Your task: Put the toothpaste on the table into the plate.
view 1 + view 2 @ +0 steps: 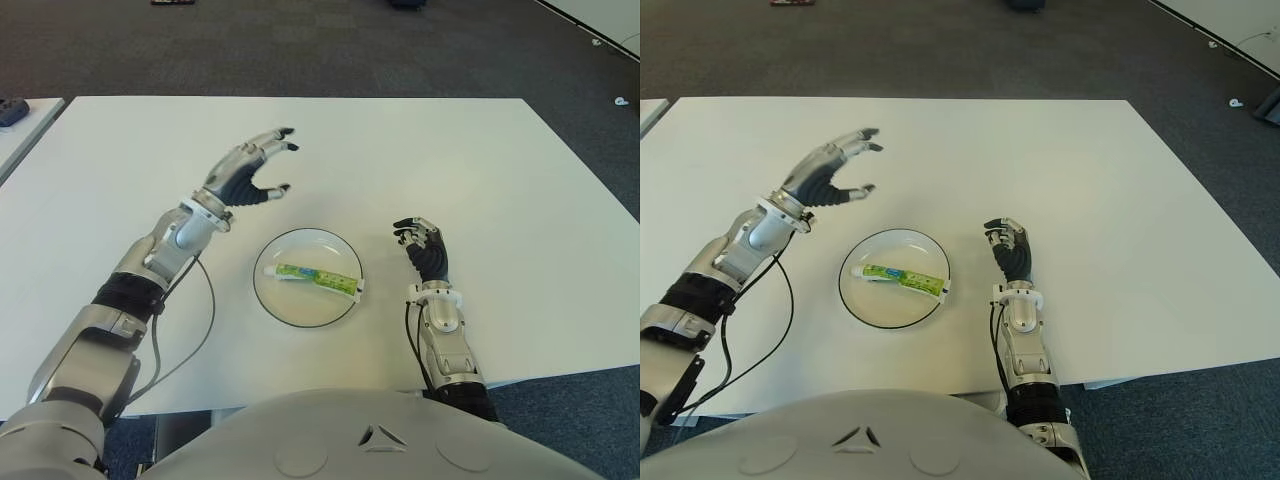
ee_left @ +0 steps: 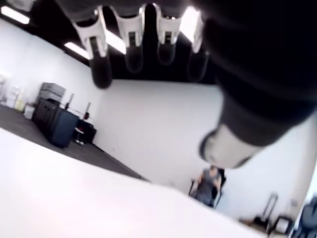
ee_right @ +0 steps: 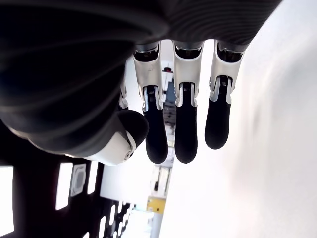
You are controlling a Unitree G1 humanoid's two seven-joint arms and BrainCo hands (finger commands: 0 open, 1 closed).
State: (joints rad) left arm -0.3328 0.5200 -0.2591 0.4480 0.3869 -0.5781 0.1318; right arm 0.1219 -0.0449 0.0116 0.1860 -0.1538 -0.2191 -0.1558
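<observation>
A green and white toothpaste tube lies across the middle of the round white plate, its cap toward the plate's left rim. My left hand hovers above the table behind and to the left of the plate, fingers spread and holding nothing. The left wrist view shows those spread fingers with only the room behind them. My right hand shows to the right of the plate, fingers relaxed and holding nothing, as the right wrist view confirms.
The white table stretches wide behind and to both sides of the plate. A second table's corner with a dark object sits at the far left. Dark carpet lies beyond. A seated person shows far off in the left wrist view.
</observation>
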